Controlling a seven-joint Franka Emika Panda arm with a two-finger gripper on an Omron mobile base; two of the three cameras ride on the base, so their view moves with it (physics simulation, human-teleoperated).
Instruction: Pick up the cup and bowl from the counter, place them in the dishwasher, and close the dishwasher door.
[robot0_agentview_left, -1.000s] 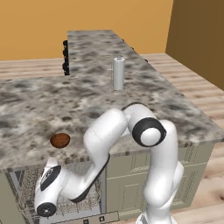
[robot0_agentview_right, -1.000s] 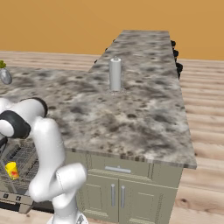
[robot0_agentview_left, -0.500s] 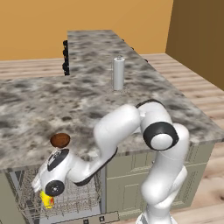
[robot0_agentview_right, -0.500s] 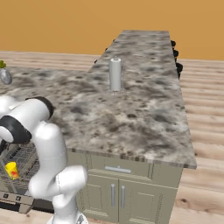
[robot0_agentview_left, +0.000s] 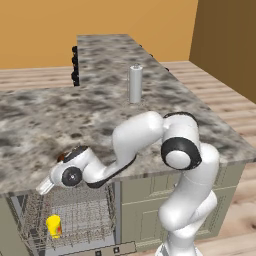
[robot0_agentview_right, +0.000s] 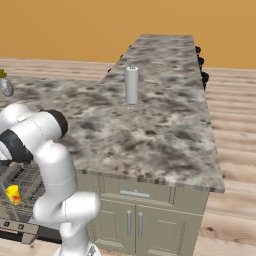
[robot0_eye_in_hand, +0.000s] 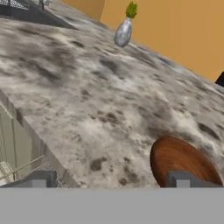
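The yellow cup (robot0_agentview_left: 53, 226) (robot0_agentview_right: 13, 194) stands alone in the wire rack of the open dishwasher (robot0_agentview_left: 85, 215), with nothing holding it. On the granite counter (robot0_agentview_left: 45, 125), near its front edge, sits the reddish-brown bowl (robot0_eye_in_hand: 181, 159); in the left base view just a sliver of the bowl (robot0_agentview_left: 62, 156) shows behind my hand. My gripper (robot0_eye_in_hand: 109, 180) (robot0_agentview_left: 46, 186) is open and empty, level with the counter edge, above the rack. The bowl lies right in front of one fingertip (robot0_eye_in_hand: 183, 178). The dishwasher door (robot0_agentview_left: 100, 248) hangs down open.
A tall grey capped cylinder (robot0_agentview_left: 135, 84) (robot0_agentview_right: 131, 85) stands mid-counter. A silver vase with a plant (robot0_eye_in_hand: 124, 31) (robot0_agentview_right: 5, 85) is at the far side. Black stove knobs (robot0_agentview_left: 75, 65) line the back run. Olive cabinets (robot0_agentview_right: 135, 215) flank the dishwasher.
My hand has risen out of the dishwasher rack to the counter edge near the bowl. The cup was let go and stays in the rack.
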